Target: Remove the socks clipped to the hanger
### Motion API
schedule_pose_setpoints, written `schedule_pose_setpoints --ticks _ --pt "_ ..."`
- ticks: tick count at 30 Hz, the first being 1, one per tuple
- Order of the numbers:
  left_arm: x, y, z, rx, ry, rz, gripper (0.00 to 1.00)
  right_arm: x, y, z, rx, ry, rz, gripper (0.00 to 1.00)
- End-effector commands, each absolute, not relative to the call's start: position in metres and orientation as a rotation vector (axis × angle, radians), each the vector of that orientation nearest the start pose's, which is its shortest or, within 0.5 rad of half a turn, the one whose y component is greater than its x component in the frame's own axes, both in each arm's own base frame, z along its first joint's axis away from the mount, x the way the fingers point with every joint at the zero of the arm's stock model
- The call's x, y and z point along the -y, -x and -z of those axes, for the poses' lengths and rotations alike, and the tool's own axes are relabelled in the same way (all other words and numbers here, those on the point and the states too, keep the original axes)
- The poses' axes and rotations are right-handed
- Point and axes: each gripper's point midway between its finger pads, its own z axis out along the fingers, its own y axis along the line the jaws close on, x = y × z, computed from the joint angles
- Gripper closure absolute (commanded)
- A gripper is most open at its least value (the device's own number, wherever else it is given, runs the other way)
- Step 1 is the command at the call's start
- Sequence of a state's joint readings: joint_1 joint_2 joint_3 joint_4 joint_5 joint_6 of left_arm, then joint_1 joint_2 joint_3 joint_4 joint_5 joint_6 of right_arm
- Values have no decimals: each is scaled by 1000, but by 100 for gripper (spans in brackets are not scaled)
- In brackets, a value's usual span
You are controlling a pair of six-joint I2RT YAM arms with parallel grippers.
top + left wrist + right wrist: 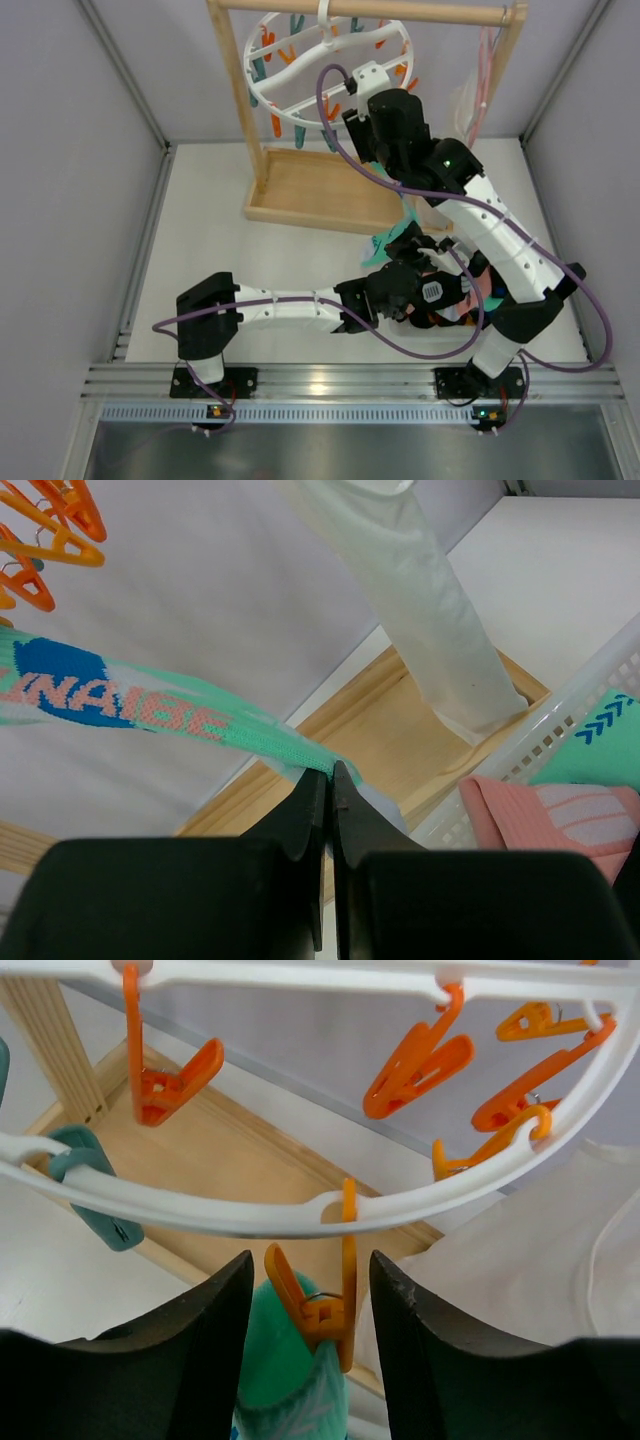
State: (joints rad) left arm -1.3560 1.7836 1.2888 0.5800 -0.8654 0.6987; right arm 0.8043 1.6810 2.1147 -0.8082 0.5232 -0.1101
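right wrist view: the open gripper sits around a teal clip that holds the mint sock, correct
One thing is off: the clip between the right gripper's open fingers is orange, not teal. The rest stands: the gripper sits around it, and it holds the mint sock. The right wrist view shows this.

Hanger [180,1210]: we see a round white ring with orange and teal pins dangling.
Teal sock [150,708]: we see it stretched taut, pink letters over a blue patch, one end clipped in an orange pin [325,1315].
Loose socks: we spot a pink sock [540,820] and a chevron sock [590,745] lying in the white basket [560,720].
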Motion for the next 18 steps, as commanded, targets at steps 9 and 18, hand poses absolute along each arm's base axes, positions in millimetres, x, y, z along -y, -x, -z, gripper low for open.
schedule_pose_setpoints --ticks 9,18 --pt "452 -244 -310 -1262 -753 -26 100 -256 -379 -455 -1676 389 6 80" --pt "418 -231 -329 -1315 -645 132 100 -263 -371 -457 -1666 393 -90 66"
